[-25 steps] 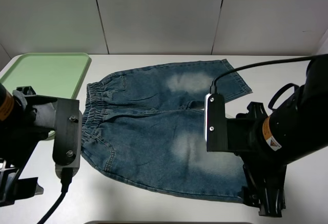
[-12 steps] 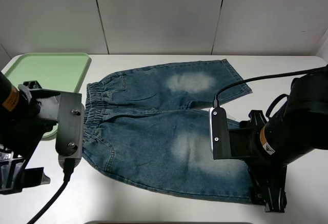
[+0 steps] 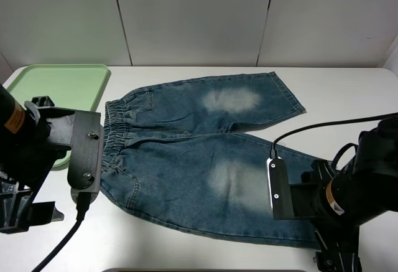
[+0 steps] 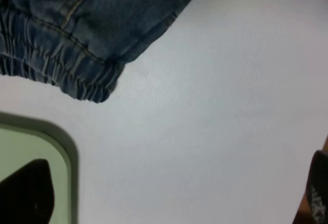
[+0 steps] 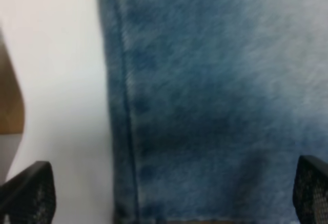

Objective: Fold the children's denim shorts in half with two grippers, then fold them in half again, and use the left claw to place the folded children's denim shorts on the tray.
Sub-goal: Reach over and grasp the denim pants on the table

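The children's denim shorts (image 3: 193, 154) lie flat on the white table, waistband to the left and legs to the right. The pale green tray (image 3: 56, 88) sits at the back left. My left claw's arm (image 3: 37, 160) is at the front left, beside the waistband's near corner. In the left wrist view the left gripper (image 4: 174, 193) is open and empty over bare table, with the waistband corner (image 4: 82, 80) ahead. My right arm (image 3: 348, 191) hangs over the near leg's hem. The right gripper (image 5: 169, 193) is open, its fingertips (image 5: 25, 193) straddling the denim hem (image 5: 123, 106).
The table's front edge (image 3: 205, 269) runs close below both arms. A corner of the tray (image 4: 31, 147) lies right by the left gripper's fingertip. White wall panels (image 3: 193, 17) stand behind the table.
My right arm has moved toward the front right and off the middle of the near leg to its hem. My left arm has shifted slightly. The shorts have not moved.
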{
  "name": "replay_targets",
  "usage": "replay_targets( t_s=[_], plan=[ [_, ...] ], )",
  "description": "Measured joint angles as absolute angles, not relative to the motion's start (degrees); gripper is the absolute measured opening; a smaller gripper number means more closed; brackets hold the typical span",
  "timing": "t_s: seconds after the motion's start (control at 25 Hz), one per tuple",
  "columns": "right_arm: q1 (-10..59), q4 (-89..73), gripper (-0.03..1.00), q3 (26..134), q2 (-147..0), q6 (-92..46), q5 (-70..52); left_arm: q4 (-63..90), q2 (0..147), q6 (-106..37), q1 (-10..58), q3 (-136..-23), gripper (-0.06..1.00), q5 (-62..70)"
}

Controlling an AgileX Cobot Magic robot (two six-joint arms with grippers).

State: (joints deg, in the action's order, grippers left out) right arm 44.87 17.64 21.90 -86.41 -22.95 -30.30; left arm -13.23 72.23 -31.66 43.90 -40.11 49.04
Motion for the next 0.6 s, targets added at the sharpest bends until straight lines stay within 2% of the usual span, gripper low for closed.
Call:
replay_targets(
  t_s=[0.6],
  plan=[
    [43.5,23.3,0.7,21.4,-90.3,-20.6,-26.3,-13.2,72.2,-32.5,43.9,-40.1,0.98,47.9]
  ],
)
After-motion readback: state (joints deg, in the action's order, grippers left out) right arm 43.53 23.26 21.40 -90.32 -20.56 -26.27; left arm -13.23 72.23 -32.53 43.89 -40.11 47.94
